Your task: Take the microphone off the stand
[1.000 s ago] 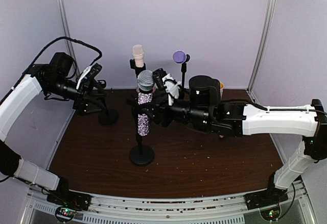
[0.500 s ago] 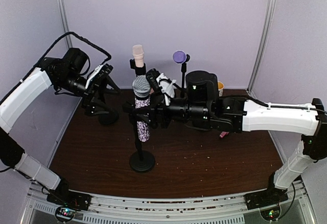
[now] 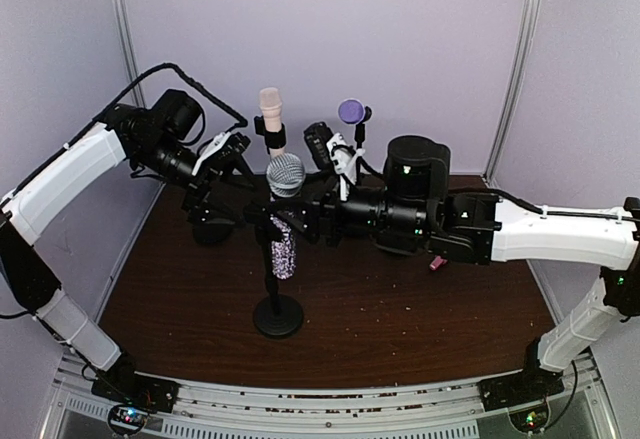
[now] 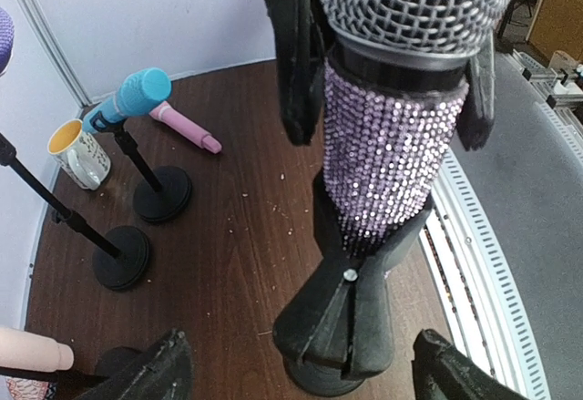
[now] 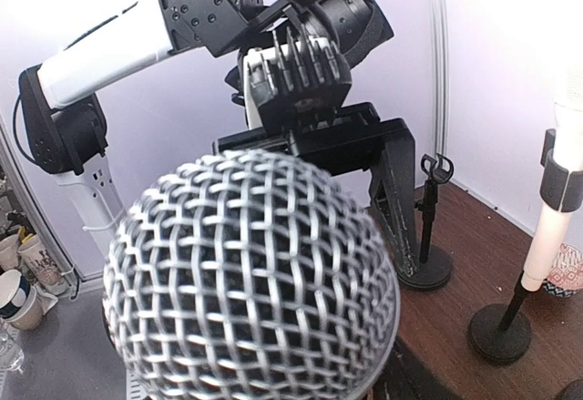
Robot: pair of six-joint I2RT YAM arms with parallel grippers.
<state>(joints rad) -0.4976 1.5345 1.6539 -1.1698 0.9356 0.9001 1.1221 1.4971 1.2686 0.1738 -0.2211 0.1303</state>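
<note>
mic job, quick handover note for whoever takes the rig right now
Left tool: open, holding nothing, facing the mic.
Right tool: jaws either side of the mic below its head; a firm grip cannot be confirmed.
Mic: upright in its stand, mid-table.
Done: right tool placed at the mic.
To do: close firmly, then lift the mic off the stand.
</note>
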